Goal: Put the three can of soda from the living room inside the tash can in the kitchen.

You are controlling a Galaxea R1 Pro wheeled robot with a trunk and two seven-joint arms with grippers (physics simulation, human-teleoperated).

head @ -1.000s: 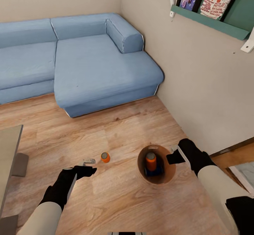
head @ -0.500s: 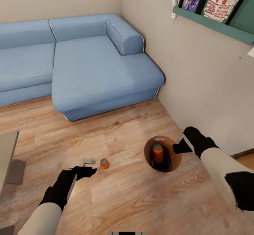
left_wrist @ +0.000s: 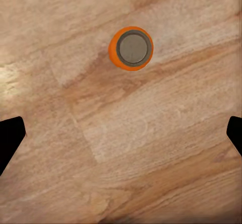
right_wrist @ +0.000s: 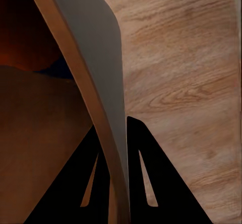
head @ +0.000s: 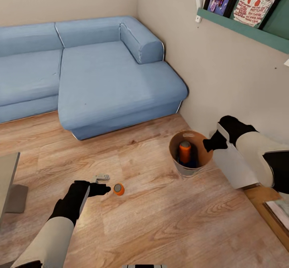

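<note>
Right tool (head: 211, 142) pinches rim of grey tapered bucket with tan inside (head: 176, 155); right wrist view shows fingers astride its wall. Inside: orange can (head: 185, 151), dark blue one beside it. Left of bucket, well apart, a second orange grey-topped can (head: 118, 189) stands on wood floor (head: 160, 219), just beside left tool (head: 105, 189), spread wide in left wrist view.

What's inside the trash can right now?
Inside the trash can stands an orange soda can, with a dark blue can beside it. The bucket's wall covers their lower parts and the bottom.

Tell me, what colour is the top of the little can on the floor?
Grey, ringed by the orange can body; the left wrist view shows it best.
</note>
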